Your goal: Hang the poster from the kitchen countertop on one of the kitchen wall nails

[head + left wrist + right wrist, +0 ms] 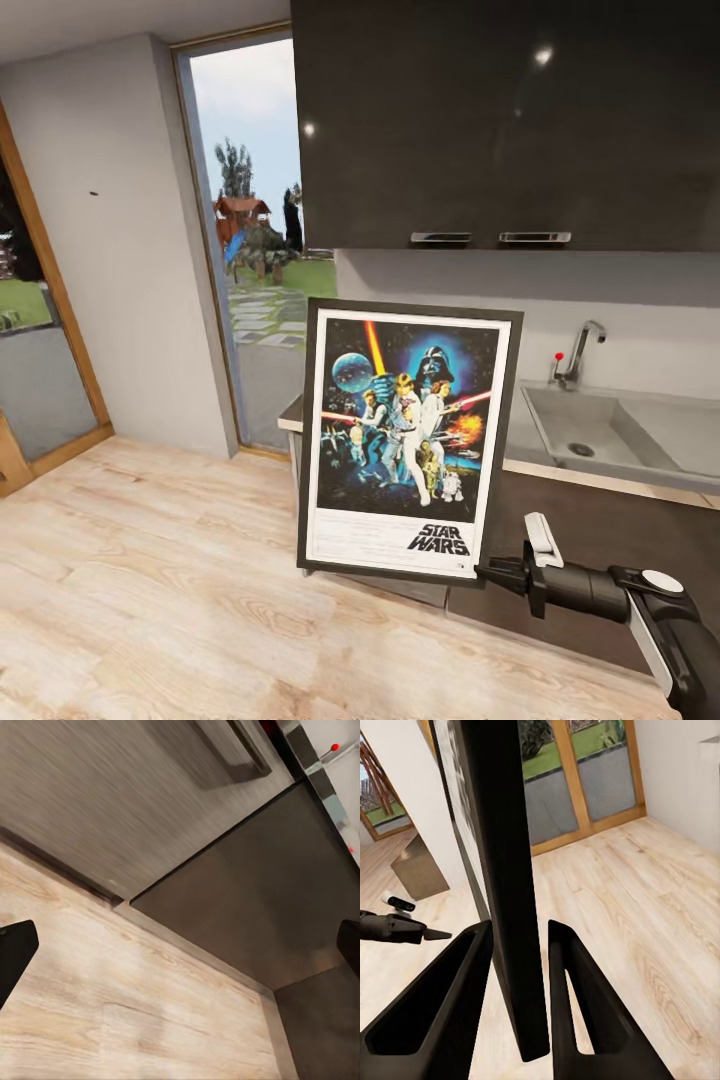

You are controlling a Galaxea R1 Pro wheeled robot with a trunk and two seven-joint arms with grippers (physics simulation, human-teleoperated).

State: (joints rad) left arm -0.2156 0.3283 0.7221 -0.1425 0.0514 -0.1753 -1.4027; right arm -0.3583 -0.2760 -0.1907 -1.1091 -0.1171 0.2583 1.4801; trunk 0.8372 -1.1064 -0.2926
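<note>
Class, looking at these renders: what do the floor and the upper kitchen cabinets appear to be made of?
The floor looks like pale wood planks, matte, with visible grain and board seams. The upper cabinets seem a dark glossy laminate or lacquer, judging by the bright light reflections; the exact material is uncertain.

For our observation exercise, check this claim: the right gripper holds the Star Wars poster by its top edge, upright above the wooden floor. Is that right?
Not quite. The right gripper holds the Star Wars poster at its bottom right corner, not its top edge, as the head view shows. The rest stands: the poster is upright above the wooden floor.
</note>
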